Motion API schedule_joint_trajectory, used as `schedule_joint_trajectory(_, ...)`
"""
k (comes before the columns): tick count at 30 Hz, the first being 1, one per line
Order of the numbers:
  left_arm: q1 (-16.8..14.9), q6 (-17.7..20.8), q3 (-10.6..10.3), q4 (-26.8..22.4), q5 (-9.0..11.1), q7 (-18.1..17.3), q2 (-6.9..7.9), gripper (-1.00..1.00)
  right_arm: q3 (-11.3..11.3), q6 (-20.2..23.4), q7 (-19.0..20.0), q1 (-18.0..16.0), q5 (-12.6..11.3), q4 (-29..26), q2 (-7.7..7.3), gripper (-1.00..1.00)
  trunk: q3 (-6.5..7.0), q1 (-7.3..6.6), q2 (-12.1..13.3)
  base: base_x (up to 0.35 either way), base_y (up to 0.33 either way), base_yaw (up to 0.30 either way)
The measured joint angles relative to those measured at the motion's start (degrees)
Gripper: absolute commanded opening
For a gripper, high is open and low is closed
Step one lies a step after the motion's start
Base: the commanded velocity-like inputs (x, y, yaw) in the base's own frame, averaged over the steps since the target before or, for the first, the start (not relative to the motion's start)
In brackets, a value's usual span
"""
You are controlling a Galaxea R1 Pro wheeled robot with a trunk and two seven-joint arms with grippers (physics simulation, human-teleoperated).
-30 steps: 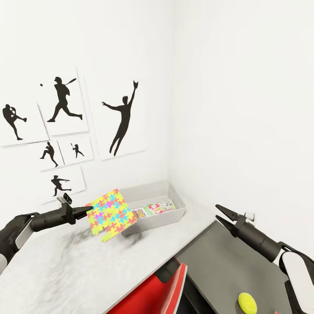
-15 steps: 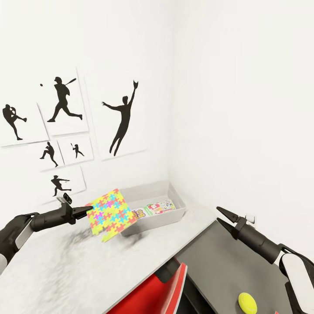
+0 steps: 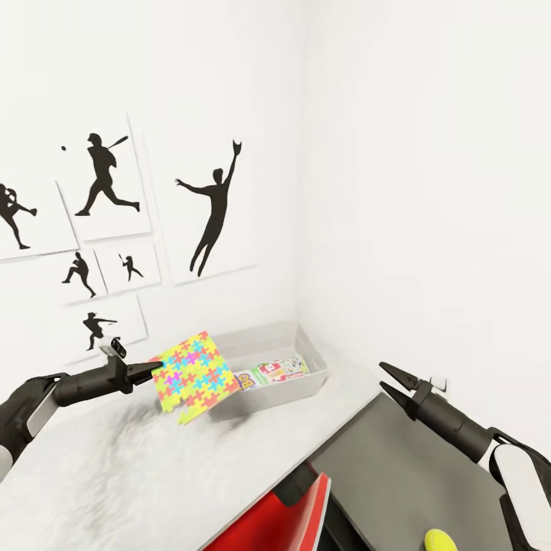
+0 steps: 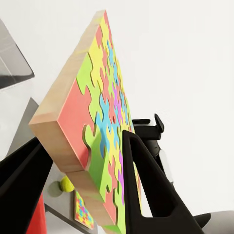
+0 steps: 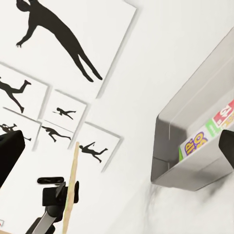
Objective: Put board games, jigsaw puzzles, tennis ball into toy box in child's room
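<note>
Where the white table (image 3: 115, 474) meets the room's corner, the grey toy box (image 3: 269, 369) stands against the wall, board games (image 3: 274, 372) lying flat inside it. Left gripper (image 3: 151, 373): clamped on the edge of a jigsaw puzzle (image 3: 191, 376) (multicoloured, wooden-backed), held tilted in the air just beside the box's near end. Right gripper (image 3: 391, 382): fingers parted, empty, above the dark grey surface (image 3: 398, 467). Tennis ball (image 3: 440, 540): on that dark surface, well apart from the box. A second jigsaw puzzle (image 4: 83, 211) lies flat near the ball. Silhouette posters (image 3: 107, 229) on the wall.
</note>
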Motion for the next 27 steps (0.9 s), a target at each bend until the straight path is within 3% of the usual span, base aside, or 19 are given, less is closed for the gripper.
schedule_joint_trajectory(27,0.01,0.0,0.02,0.0,0.03,-0.16,0.0,-1.0,0.0,0.0,0.24,0.01,0.01,-0.09,-0.07,1.0,-0.19,0.0,0.02,0.002,0.0,0.0)
